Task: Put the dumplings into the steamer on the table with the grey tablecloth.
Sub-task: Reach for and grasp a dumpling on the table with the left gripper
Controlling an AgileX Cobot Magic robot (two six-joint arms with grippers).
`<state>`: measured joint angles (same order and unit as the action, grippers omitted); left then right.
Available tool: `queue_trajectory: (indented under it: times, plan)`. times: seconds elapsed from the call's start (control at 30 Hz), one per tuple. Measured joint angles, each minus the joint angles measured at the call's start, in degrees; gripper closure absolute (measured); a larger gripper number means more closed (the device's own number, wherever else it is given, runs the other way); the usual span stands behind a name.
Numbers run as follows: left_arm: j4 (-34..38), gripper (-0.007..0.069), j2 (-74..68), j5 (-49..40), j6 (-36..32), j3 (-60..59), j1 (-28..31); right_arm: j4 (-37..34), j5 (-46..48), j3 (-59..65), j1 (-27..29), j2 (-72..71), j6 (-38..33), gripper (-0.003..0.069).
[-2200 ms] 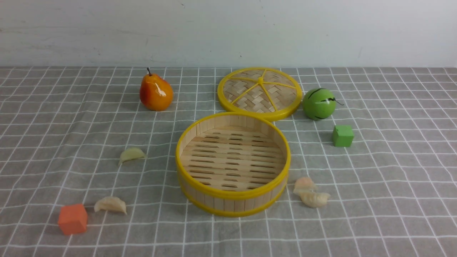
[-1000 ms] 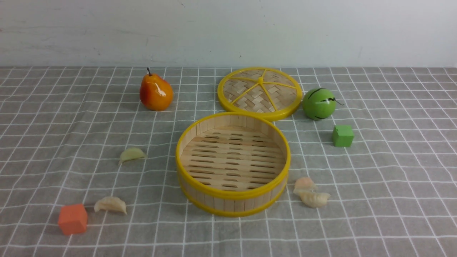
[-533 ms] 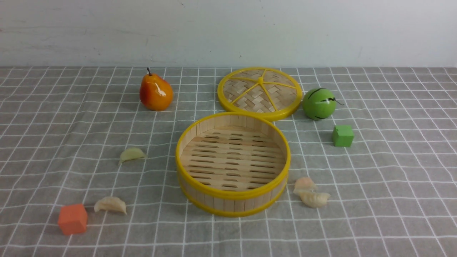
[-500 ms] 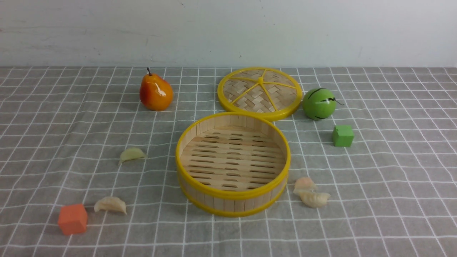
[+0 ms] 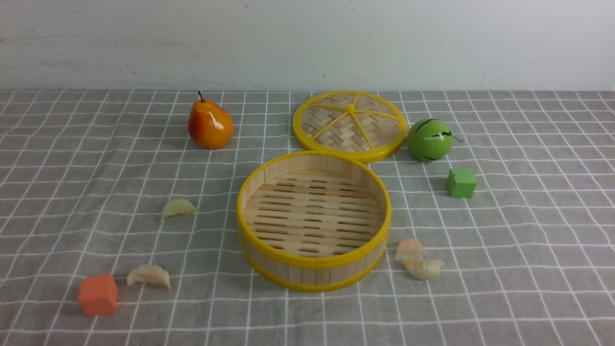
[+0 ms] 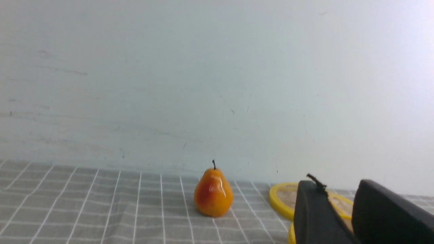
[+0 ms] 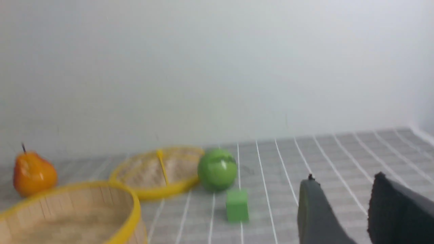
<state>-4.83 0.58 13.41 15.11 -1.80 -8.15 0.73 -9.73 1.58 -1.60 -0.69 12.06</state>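
Left gripper (image 6: 339, 185): the dark fingers are held apart and nothing is gripped; a strip of the lid (image 5: 350, 126) is seen through the gap.
Right gripper (image 7: 344, 179): the fingers are spread wider and nothing is gripped; this view is blurred.
Arm position: neither arm is shown in the front view, so both are judged to be held back on the robot's side.
Change: both grippers have been raised and turned, and the left one has been opened a little wider. Every item on the grey tablecloth (image 5: 528, 230) is found where it lay in the earlier front pictures.
Meaning for the task: no dumpling has been collected. All four are left to be transferred, and the task is judged to be at its start.
Steamer (image 5: 307, 278): it stands uncovered and empty at the centre of the table. The lid is laid flat just behind its far rim.
Left pair: the pale green dumpling (image 5: 178, 208) lies left of the steamer, apart from it. The left cream dumpling (image 5: 149, 275) lies nearer the robot, just beside the orange cube (image 5: 98, 294).
Right pair: the pinkish dumpling (image 5: 409, 246) and the right cream dumpling (image 5: 424, 267) are touching, just beside the steamer's near right wall.
Relation to grippers: no dumpling is shown in either wrist view, so no offset can be read. One pair is judged to fall on each gripper's side.
Items to be avoided: pear (image 5: 209, 124), green ball (image 5: 429, 140), green cube (image 5: 461, 182).
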Motion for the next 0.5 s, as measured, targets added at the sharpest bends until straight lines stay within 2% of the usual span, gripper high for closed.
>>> queue_trajectory:
  times: [0.17,0.33,0.43,0.47,0.5]
  plan:
    - [0.20,0.0442,0.00,7.04,5.92,0.00,0.00,0.12,-11.04,0.00,0.00,0.00,5.94,0.0419]
    - [1.64,0.0442,0.00,16.39,10.39,0.27,0.00,0.26,-12.91,-0.08,0.00,0.64,6.65,0.0419]
    - [3.84,0.0449,0.00,16.47,10.67,3.20,0.00,0.46,-12.88,-1.58,0.00,2.47,6.67,0.0428]
    - [4.83,0.0474,-0.64,13.85,10.60,7.97,0.00,0.47,-12.88,-4.21,0.00,4.39,6.67,0.0466]
    - [4.83,0.0474,-0.80,13.44,10.47,8.61,0.00,0.47,-12.94,-4.52,0.00,4.64,6.67,0.0473]
